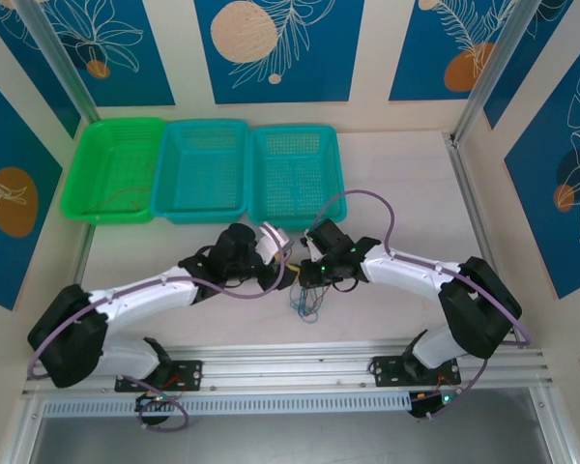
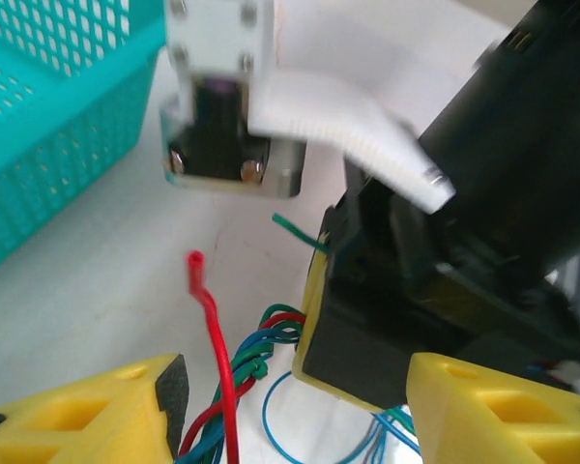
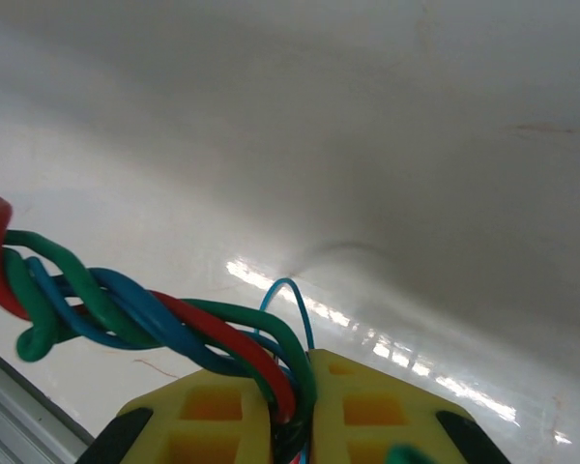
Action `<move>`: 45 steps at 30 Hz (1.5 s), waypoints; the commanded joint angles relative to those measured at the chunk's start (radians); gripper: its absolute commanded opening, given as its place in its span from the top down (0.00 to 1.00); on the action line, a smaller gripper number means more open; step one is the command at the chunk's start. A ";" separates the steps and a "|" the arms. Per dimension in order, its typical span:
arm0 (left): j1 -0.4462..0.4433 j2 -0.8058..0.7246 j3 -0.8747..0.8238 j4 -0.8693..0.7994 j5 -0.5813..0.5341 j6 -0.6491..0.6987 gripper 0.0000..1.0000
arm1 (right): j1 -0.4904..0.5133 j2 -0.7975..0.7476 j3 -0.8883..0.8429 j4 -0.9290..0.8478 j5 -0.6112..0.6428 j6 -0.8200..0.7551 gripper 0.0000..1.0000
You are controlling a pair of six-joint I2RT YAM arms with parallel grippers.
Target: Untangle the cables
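- Top external view: the left pincer [image 1: 284,274] and the right pincer [image 1: 307,276] meet tip to tip at mid-desk. The cables [image 1: 307,305] hang in a small blue-green snarl just on the near side of the right pincer. How either pincer stands is too small to judge here.
- Left wrist view: the left pincer [image 2: 290,416] is spread wide, its yellow fingertips [image 2: 77,416] at the lower corners. The red, green and blue cables [image 2: 227,387] lie in the gap, nearer the left fingertip. One red end stands up past the tips, and the right pincer's black body is just beyond. A teal basket [image 2: 48,106] sits far left.
- Right wrist view: the right pincer [image 3: 290,416] is pressed together on the cables [image 3: 145,319]. The twisted braid runs from its tips off to the left above the white desk [image 3: 416,145], possibly clear of it.
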 commanded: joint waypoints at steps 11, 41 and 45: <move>0.000 -0.031 -0.034 0.176 -0.176 -0.037 1.00 | 0.017 0.049 0.029 -0.115 0.174 0.086 0.87; 0.276 -0.204 -0.249 0.255 0.020 -0.341 1.00 | 0.033 -0.170 -0.024 -0.140 0.283 0.054 0.36; 0.275 -0.177 -0.275 0.251 0.003 -0.335 1.00 | 0.052 -0.223 -0.007 -0.044 0.154 -0.071 0.29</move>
